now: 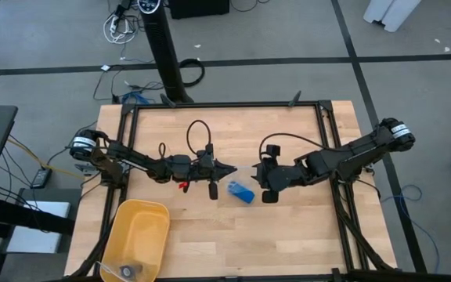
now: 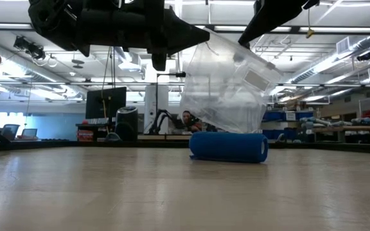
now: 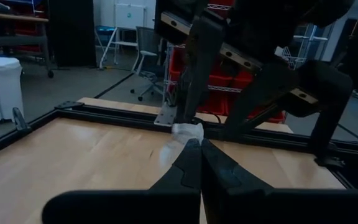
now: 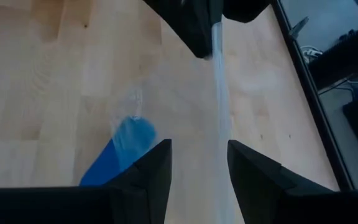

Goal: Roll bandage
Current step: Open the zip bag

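— Grippers first: state of each?
— Left gripper [image 1: 227, 169]: pinched fully together on the top edge of the clear plastic bag [image 2: 227, 90], holding it up off the table [image 1: 288, 235]. Right gripper [image 4: 197, 152]: fingers parted, gripping nothing, facing the left one from the other side of the bag.
— Touching the bag on the right side?
— Hard to say. In the right wrist view, a thin clear edge of the bag running through the gap between the two dark fingers, with no pad visibly pressed against it.
— And the bandage?
— Bandage [image 2: 229, 147]: rolled into a compact bright blue cylinder, lying on its side on the bare wood, near the middle of the table. Directly under the hanging bag, whose lower end comes down to the roll. Whether partly inside the bag's mouth or just behind it, impossible to tell.
— Relative to the grippers?
— Below both and between them, a little toward the table's near edge. Held by neither. Seen past the right fingers as a blue shape on the wood, off to one side of the gap.
— Farther out?
— Yellow bin [image 1: 116, 227] at the near left corner of the table, well apart from the roll.
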{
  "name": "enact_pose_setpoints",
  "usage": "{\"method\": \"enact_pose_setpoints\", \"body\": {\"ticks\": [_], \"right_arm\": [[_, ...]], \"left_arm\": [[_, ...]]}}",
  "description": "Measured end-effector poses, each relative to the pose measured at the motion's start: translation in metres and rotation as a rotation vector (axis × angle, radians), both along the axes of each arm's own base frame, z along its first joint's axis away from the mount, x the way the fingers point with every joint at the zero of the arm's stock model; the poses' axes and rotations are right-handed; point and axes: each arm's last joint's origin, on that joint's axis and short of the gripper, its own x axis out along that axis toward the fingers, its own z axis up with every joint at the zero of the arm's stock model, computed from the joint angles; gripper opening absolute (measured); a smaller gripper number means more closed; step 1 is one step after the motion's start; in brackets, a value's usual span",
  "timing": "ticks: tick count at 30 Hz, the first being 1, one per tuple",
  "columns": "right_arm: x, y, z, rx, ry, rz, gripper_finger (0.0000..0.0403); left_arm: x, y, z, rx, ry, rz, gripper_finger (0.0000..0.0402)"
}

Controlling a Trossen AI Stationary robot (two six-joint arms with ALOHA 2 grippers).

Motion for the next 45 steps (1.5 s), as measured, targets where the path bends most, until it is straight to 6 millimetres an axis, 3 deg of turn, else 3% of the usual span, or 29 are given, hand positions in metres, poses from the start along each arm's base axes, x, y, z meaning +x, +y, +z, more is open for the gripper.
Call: {"method": "enact_pose_setpoints", "body": {"ticks": [22, 30, 35, 41, 45], "right_arm": [[0.008, -0.016, -0.001, 0.117, 0.017, 0.048, 0.0152], [0.024, -0.023, -0.021, 0.182, 0.107, 0.108, 0.0148], [0.027, -0.021, -0.027, 0.147, 0.131, 0.100, 0.0110], [0.015, -0.014, -0.014, 0.043, 0.090, 0.089, 0.0013], [0.006, -0.013, -0.005, 0.025, 0.065, 0.084, 0.0011]], "left_arm": [[0.000, 0.000, 0.000, -0.015, -0.002, -0.001, 0.0000], [0.000, 0.000, 0.000, 0.000, -0.003, -0.003, 0.0000], [0.000, -0.001, 0.000, 0.008, -0.002, -0.006, 0.0000], [0.000, -0.001, 0.000, 0.013, -0.001, -0.006, 0.0000], [0.000, -0.001, 0.000, 0.015, 0.001, -0.006, 0.0000]]}}
